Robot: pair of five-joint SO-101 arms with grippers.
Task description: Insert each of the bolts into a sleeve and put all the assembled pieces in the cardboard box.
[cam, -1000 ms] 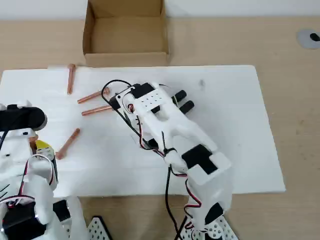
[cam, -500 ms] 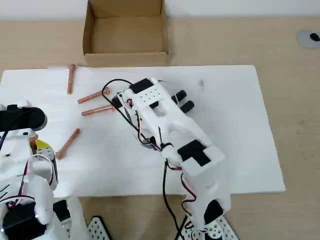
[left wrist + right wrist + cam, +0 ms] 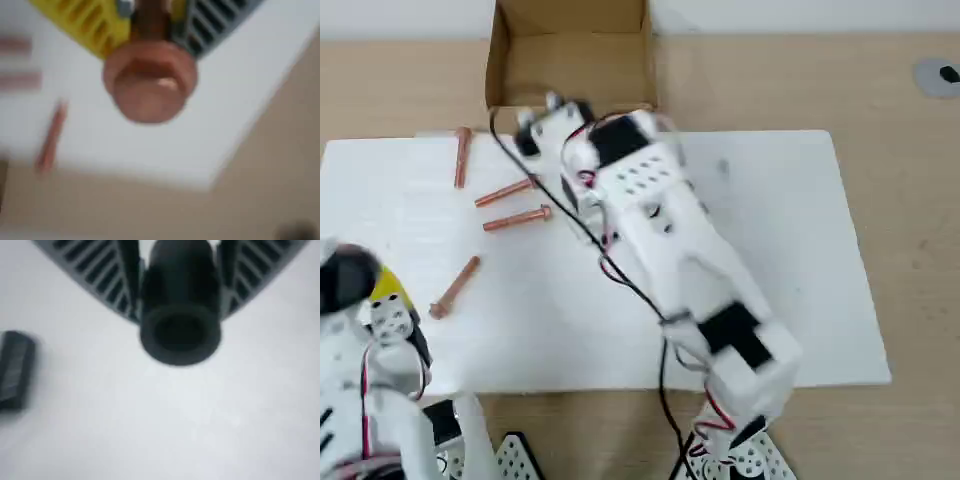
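Within left end effector [image 3: 149, 30]: bolt [image 3: 150, 82] gripped | within right end effector [image 3: 177, 285]: sleeve [image 3: 180, 332] gripped

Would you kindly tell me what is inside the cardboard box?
Bare cardboard floor shows inside the cardboard box; no assembled pieces are visible. The right end effector, shut on a black sleeve, overlaps its front edge, hiding a small strip there.

The bolts [image 3: 517, 219] are copper-brown, the sheet [image 3: 780, 250] plain white, the worktop [image 3: 900, 200] tan and the cardboard box [image 3: 500, 60] brown. The sleeve [image 3: 180, 330] is black. The left end effector [image 3: 150, 17] is ribbed, yellow and grey.
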